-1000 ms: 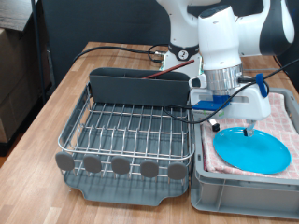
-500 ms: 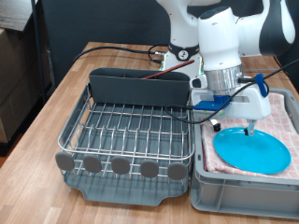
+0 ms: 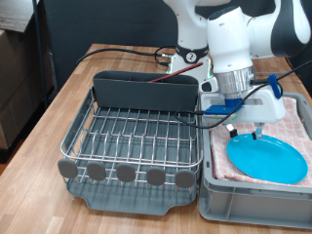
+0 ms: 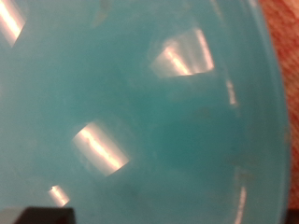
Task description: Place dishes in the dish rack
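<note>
The white Franka arm is reaching down from the exterior view's top, its two-finger gripper pointing downward at the right; the fingers are visibly apart.

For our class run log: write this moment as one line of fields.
gripper: at plate's far edge | plate: tilted, on cloth in grey bin | dish rack: no dishes seen

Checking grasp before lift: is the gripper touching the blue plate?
Touching. In the exterior view the gripper meets the far edge of the light-blue plate, which sits tilted on the pink cloth.
</note>
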Motion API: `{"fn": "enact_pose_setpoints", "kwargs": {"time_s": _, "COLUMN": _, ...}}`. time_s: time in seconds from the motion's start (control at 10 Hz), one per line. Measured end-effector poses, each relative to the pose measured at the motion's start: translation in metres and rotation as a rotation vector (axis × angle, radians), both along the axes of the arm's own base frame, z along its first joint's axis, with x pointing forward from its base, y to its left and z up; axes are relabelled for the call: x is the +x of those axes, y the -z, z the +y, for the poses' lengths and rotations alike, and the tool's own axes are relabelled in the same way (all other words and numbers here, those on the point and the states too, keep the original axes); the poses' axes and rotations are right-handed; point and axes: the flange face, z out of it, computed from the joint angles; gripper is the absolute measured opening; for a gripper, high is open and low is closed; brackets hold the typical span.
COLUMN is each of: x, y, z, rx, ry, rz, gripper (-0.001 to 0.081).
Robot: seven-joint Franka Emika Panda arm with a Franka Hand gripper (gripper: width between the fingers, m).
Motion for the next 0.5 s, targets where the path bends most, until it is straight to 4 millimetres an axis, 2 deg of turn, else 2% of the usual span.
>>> {"fn": "enact_pose_setpoints", "kwargs": {"time_s": 0.1, "x": 0.0001, "y": 0.0, "z": -0.0002, "rx": 0.0, "ry": 0.001, "rz": 0.0, "gripper": 0.0377}}
{"fn": "enact_pose_setpoints", "kwargs": {"time_s": 0.2, "x": 0.0002, "y": -0.0001, "z": -0.0005, "rx": 0.0, "ry": 0.002, "rz": 0.001, "gripper": 0.0377}}
{"fn": "enact_pose_setpoints", "kwargs": {"time_s": 0.3, "x": 0.0003, "y": -0.0001, "z": -0.0006, "rx": 0.0, "ry": 0.004, "rz": 0.001, "gripper": 0.0199}}
{"fn": "enact_pose_setpoints", "kwargs": {"time_s": 0.4, "x": 0.0003, "y": -0.0002, "z": -0.0007, "rx": 0.0, "ry": 0.004, "rz": 0.001, "gripper": 0.0199}}
{"fn": "enact_pose_setpoints", "kwargs": {"time_s": 0.5, "x": 0.0004, "y": -0.0003, "z": -0.0009, "rx": 0.0, "ry": 0.004, "rz": 0.0, "gripper": 0.0044}}
